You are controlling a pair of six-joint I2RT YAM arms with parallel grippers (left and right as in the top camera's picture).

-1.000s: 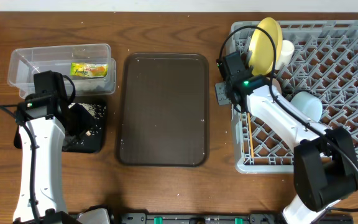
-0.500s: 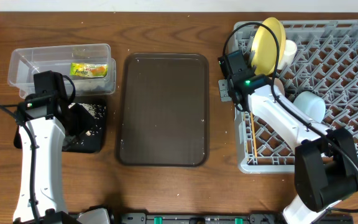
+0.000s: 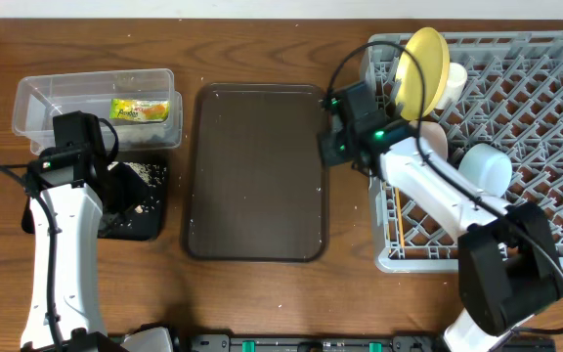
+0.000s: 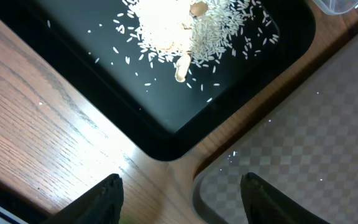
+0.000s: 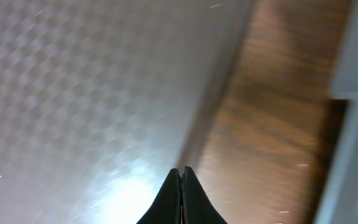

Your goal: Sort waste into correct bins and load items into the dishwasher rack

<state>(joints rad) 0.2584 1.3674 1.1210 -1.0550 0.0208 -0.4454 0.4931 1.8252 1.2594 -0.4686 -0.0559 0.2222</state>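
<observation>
Yellow plate (image 3: 424,61) stands on edge at the 11 o'clock corner of the dishwasher rack (image 3: 545,147), rigid, glossy, probably slippery and breakable, best pinched at its upper rim; right gripper (image 5: 180,175) fingers together, left gripper (image 4: 180,186) fingers apart, both holding nothing.

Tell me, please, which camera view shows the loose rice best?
The left wrist view: the rice lies close, single grains distinct, in the black tray. Overhead shows only small pale specks. The right wrist view shows only a few blurred grains.
</observation>
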